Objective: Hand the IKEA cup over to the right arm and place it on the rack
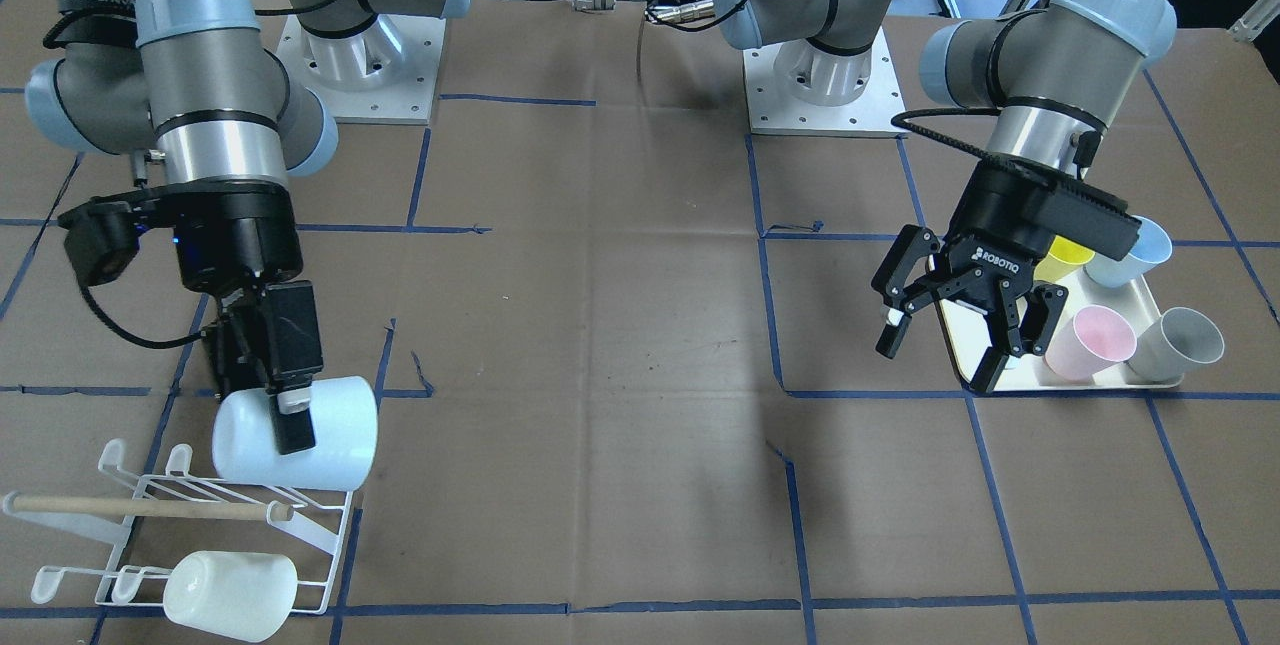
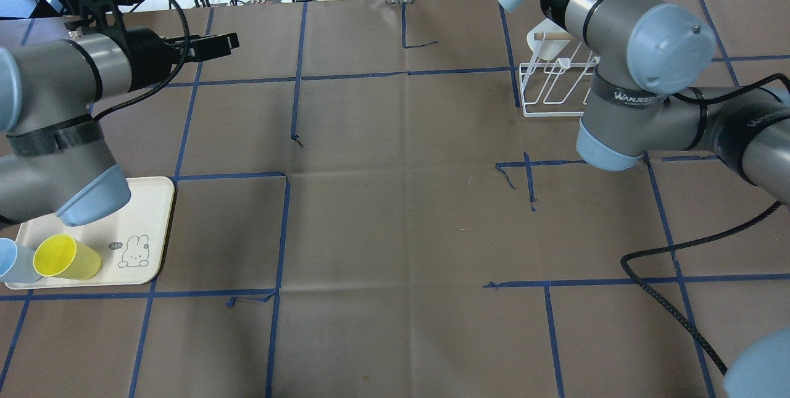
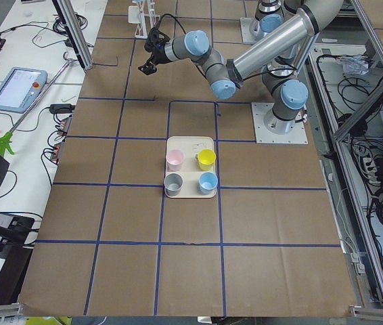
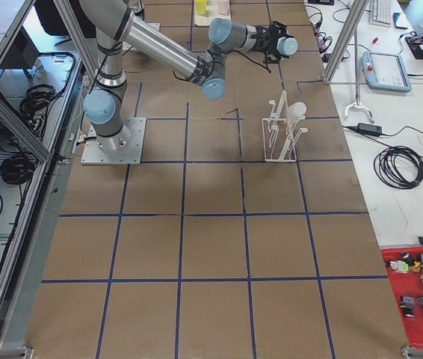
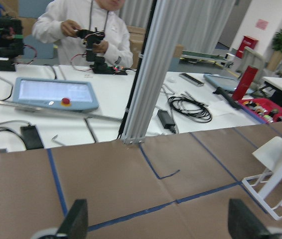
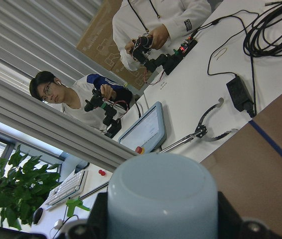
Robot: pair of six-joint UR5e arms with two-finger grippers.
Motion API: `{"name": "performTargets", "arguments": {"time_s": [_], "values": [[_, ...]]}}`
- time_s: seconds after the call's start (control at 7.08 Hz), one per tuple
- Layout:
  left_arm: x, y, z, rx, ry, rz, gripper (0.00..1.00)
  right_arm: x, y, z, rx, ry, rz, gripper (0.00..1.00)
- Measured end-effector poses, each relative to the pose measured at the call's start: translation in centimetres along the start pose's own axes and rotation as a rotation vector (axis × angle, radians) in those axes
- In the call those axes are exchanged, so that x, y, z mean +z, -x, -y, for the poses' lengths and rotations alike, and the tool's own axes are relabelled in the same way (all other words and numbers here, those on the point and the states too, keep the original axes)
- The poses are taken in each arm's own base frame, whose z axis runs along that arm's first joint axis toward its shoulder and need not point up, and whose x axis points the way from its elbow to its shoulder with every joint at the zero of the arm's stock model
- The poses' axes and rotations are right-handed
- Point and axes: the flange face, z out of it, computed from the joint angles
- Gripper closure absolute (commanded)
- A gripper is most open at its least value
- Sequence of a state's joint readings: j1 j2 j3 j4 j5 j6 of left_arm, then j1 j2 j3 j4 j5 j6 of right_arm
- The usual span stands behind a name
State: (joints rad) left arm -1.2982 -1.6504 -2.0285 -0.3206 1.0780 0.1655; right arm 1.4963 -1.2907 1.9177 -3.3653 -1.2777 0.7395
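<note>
My right gripper (image 1: 290, 410) is shut on a pale blue-white IKEA cup (image 1: 300, 433). It holds the cup on its side, high in the air, well clear of the white wire rack (image 1: 200, 525). The right wrist view shows the cup (image 6: 161, 199) between the fingers. A second white cup (image 1: 232, 593) hangs on the rack's front row. My left gripper (image 1: 945, 340) is open and empty, raised near the cream tray (image 1: 1090, 383). Its fingertips (image 5: 78, 219) stand wide apart.
The tray holds yellow (image 1: 1065, 260), blue (image 1: 1130, 253), pink (image 1: 1090, 343) and grey (image 1: 1180, 345) cups. The rack's wooden dowel (image 1: 150, 507) lies across it. Operators sit at white desks beyond the table's far edge (image 5: 81, 30).
</note>
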Motion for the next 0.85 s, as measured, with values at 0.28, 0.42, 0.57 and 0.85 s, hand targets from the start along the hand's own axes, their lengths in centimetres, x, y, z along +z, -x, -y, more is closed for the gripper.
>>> {"name": "performTargets", "arguments": {"time_s": [0.28,0.42,0.57,0.85], "values": [[-0.1,-3.8,3.3,-0.091,0.308,0.199,0.01,-0.3,-3.5,4.7,-0.282,-0.074,-0.071,0.93],[-1.2,-5.6,5.1,-0.138,0.465,0.261,0.01,-0.6,-5.0,7.1,-0.422,-0.101,-0.103,0.93],[-3.2,-7.1,6.4,-0.180,0.605,0.292,0.01,-0.7,-6.8,9.0,-0.548,-0.116,-0.140,0.93],[-5.6,-8.6,6.6,-0.214,0.756,0.308,0.01,0.9,-10.3,10.9,-0.732,-0.103,-0.197,0.93]]}}
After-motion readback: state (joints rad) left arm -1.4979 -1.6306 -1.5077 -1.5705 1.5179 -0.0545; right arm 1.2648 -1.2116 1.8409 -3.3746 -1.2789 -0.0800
